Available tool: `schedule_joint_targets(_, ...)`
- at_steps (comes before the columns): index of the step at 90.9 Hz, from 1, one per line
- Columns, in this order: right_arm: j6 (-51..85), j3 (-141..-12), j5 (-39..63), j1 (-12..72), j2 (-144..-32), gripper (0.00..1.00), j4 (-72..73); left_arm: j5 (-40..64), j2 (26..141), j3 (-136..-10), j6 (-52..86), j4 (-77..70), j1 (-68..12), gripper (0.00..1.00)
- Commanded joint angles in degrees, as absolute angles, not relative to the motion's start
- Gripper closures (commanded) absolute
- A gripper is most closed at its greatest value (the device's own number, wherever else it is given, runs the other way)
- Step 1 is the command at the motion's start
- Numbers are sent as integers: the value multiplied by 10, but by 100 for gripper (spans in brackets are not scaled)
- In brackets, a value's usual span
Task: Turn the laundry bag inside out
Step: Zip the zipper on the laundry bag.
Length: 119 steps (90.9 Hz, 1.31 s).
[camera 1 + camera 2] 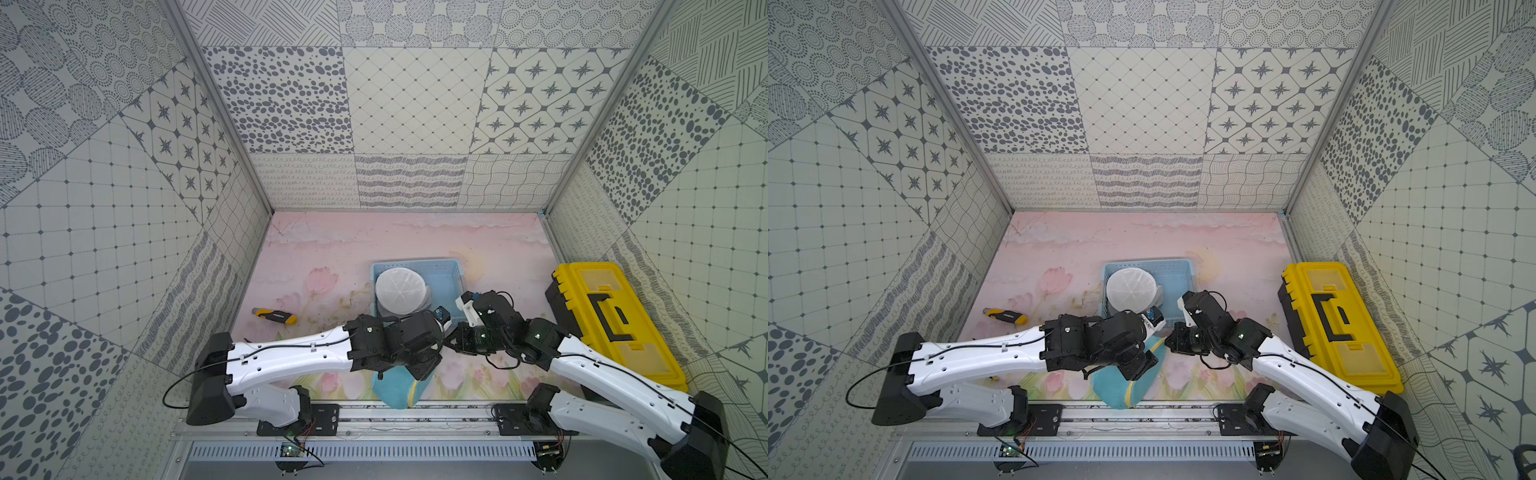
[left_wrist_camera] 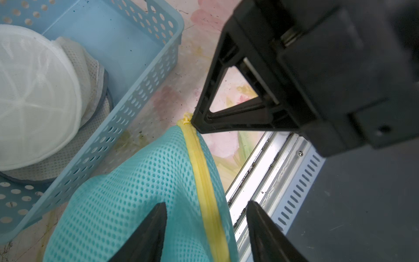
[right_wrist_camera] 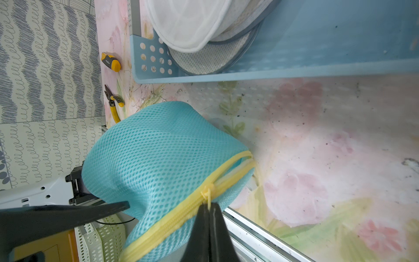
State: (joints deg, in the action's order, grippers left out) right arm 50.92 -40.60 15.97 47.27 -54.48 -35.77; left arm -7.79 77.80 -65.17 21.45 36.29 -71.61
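The laundry bag [image 1: 397, 392] is teal mesh with a yellow zipper [image 3: 172, 215]; it stands bunched up at the table's front edge, next to the rail, in both top views [image 1: 1121, 388]. My right gripper [image 3: 209, 205] is shut on the yellow zipper pull [image 3: 207, 191], and past the pull the zipper gapes a short way. In the left wrist view the right gripper's tip [image 2: 195, 122] touches the bag's top corner. My left gripper [image 2: 205, 204] is open above the bag [image 2: 136, 192], straddling the zipper strip; one finger [image 2: 258, 222] is off the fabric, over the rail.
Behind the bag stands a blue perforated basket [image 1: 455, 270] holding white round mesh bags [image 1: 400, 291]. A yellow toolbox [image 1: 615, 320] fills the right side. A yellow-black utility knife [image 1: 274, 316] and pliers [image 3: 113, 102] lie to the left. A metal rail [image 1: 415, 415] runs along the front.
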Motion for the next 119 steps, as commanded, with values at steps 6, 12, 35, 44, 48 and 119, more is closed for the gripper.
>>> schedule_joint_targets(6, 517, -422, 154, 479, -538, 100, -346, -90, 815, -656, 199, 313, -721, 56)
schedule_joint_targets(12, 517, -423, 155, 482, -537, 100, -346, -97, 818, -653, 196, 311, -721, 60)
schedule_joint_targets(35, 520, -420, 154, 489, -538, 100, -342, -105, 825, -661, 187, 316, -719, 75)
schedule_joint_targets(44, 521, -414, 146, 488, -530, 100, -343, -103, 817, -659, 187, 322, -718, 89)
schedule_joint_targets(48, 521, -411, 146, 486, -528, 100, -342, -102, 812, -656, 188, 323, -718, 95)
schedule_joint_targets(119, 511, -320, 201, 431, -528, 100, -301, 19, 668, -593, 279, 281, -637, 100)
